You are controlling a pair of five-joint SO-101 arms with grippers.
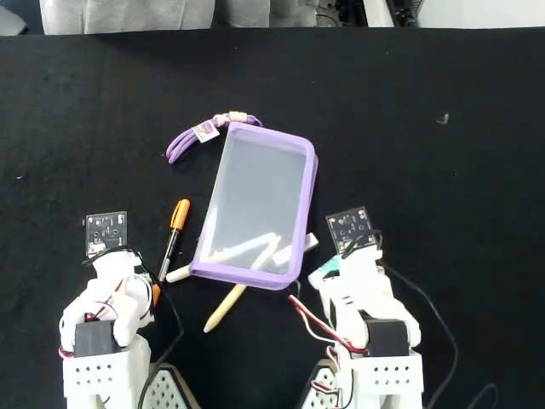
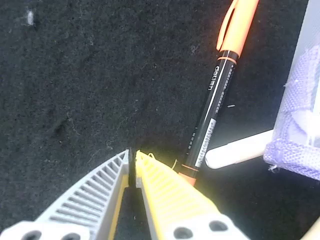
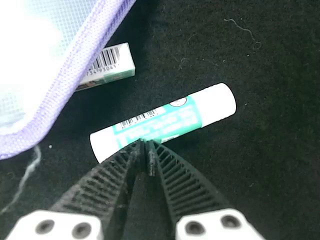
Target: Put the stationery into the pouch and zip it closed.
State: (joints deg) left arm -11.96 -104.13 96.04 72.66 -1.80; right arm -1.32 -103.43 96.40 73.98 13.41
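Observation:
A purple-edged translucent pouch [image 1: 255,200] lies flat mid-table, and pale pens show through its near end. An orange-and-black pen [image 1: 174,234] lies left of it; in the left wrist view this pen [image 2: 212,100] runs just beside my shut left gripper [image 2: 134,161]. A white pen [image 2: 240,149] pokes out at the pouch corner [image 2: 297,125]. A cream pen [image 1: 225,308] juts out toward the arms. My right gripper [image 3: 146,150] is shut, tips touching a teal-and-white glue stick [image 3: 165,122]. An eraser [image 3: 107,65] lies at the pouch edge [image 3: 75,70].
The pouch's purple cord [image 1: 192,141] is bunched at its far left corner. Black cloth [image 1: 443,170] covers the table, with open room to the far right and far left. Both arm bases stand at the near edge.

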